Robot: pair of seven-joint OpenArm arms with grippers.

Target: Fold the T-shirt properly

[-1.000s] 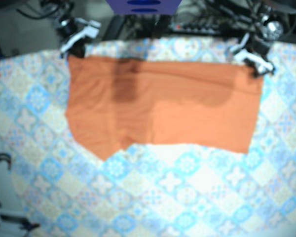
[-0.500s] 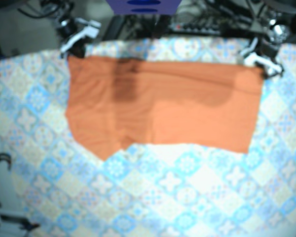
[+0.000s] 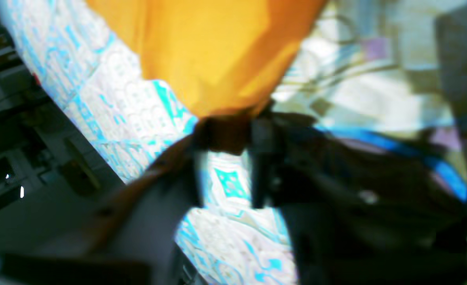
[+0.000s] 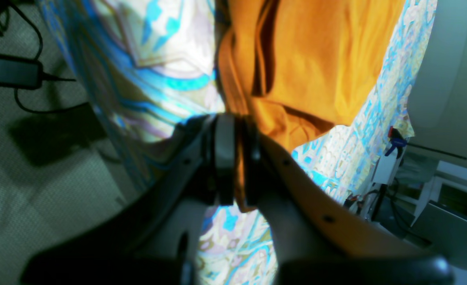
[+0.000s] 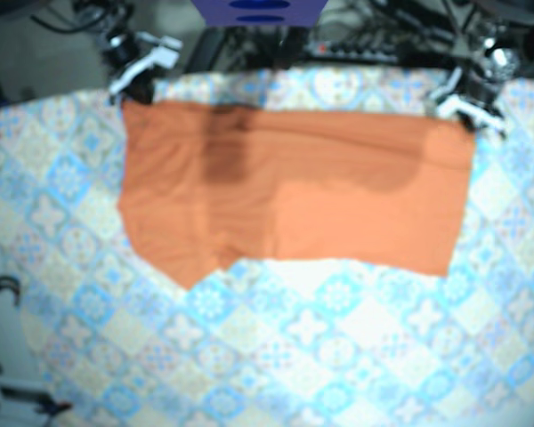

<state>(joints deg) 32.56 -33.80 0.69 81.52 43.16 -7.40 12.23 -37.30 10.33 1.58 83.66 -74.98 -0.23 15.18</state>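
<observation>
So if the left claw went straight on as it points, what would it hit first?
Most likely the orange T-shirt: its corner lies right at the tips of the left gripper. The picture is blurred, so depth is uncertain.

The orange T-shirt (image 3: 209, 51) fills the upper centre and narrows to a corner at the left gripper (image 3: 224, 136). The dark fingers (image 3: 263, 166) stand apart, with the shadowed corner between their tips and the blue-patterned tablecloth (image 3: 138, 107) visible through the gap below. The frame is blurred, so contact cannot be confirmed.
</observation>
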